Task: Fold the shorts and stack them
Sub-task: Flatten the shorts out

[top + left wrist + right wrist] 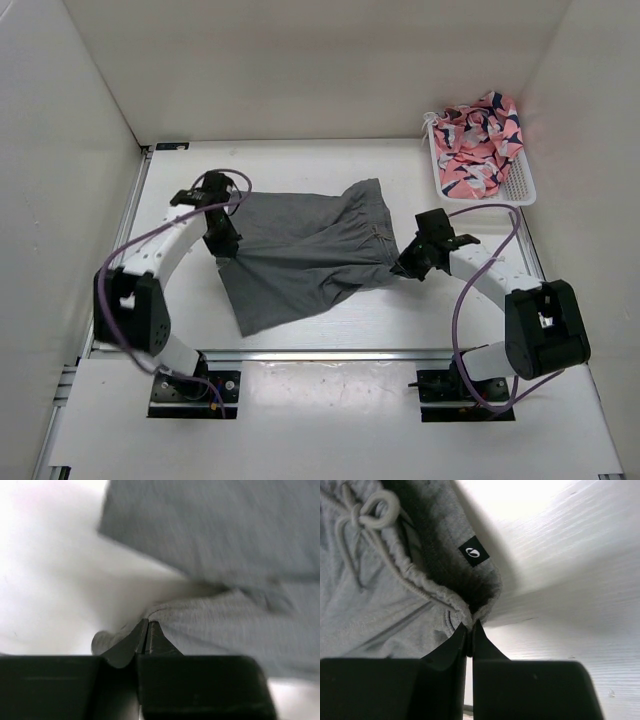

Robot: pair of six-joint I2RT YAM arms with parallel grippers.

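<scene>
Top view first: the shorts lie spread out flat mid-surface, long axis running side to side, waistband end toward the right arm and leg hems toward the left arm. The left claw sits right on the left hem edge and the right claw on the near corner of the waistband, so the cloth is strung between the two, each arm on its own end. The basket with a pink patterned garment is off at the far right corner, well clear. Left wrist view is blurry, but the fingers are pressed together with a ridge of grey hem pinched up between the tips, the rest of the fabric lying ahead and to the right. Right wrist view is sharper: fingers clamped shut on the gathered waistband rim, drawstring bow up to the left, little black label just above the tips. My guess is that whichever way the fold goes, both ends have to travel together across that long axis or it'll skew.
</scene>
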